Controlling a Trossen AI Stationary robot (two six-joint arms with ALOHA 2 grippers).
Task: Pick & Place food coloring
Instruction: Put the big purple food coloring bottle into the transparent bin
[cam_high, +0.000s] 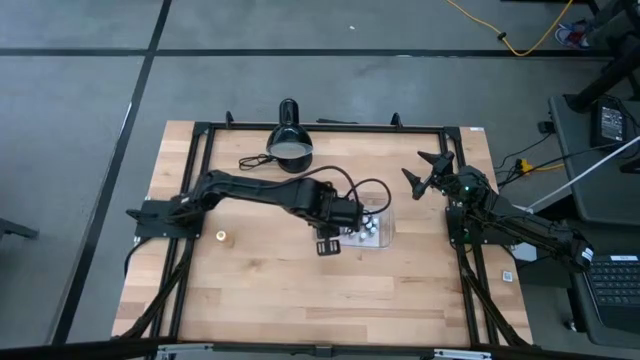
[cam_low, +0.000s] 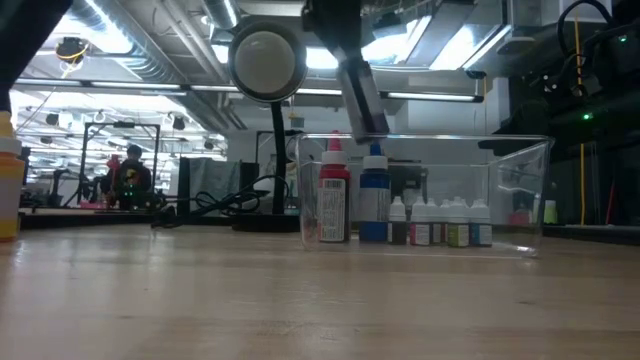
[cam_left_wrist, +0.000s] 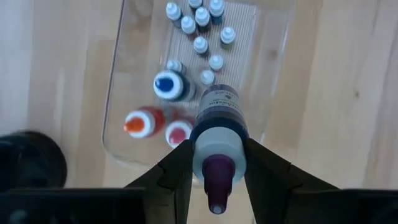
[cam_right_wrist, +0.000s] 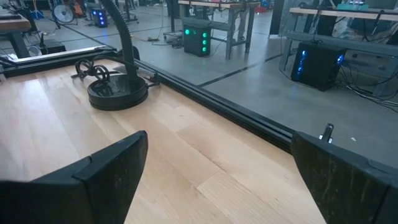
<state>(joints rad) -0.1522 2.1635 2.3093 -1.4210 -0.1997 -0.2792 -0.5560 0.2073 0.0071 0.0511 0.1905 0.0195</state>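
The pale wooden plank tabletop (cam_high: 270, 290) carries a clear rectangular plastic tray (cam_high: 384, 236) near its middle, a black dome-shaped desk lamp (cam_high: 291, 143) at the far edge, and a small pale round bottle (cam_high: 221, 237) toward the left.

Both arms are black, built of slim jointed links. The left arm (cam_high: 262, 192) carries a thin black cable looping above its wrist, and ends in a blocky black housing. Its left gripper (cam_left_wrist: 216, 163) has 2 matte black fingers (cam_left_wrist: 177, 167), wedge-shaped and widening back toward a flat black body. The right arm (cam_high: 520, 228) shows a small green light just behind its right gripper (cam_high: 428, 170), whose 2 black fingers (cam_right_wrist: 109, 174) are broad with a rough, faintly speckled surface.
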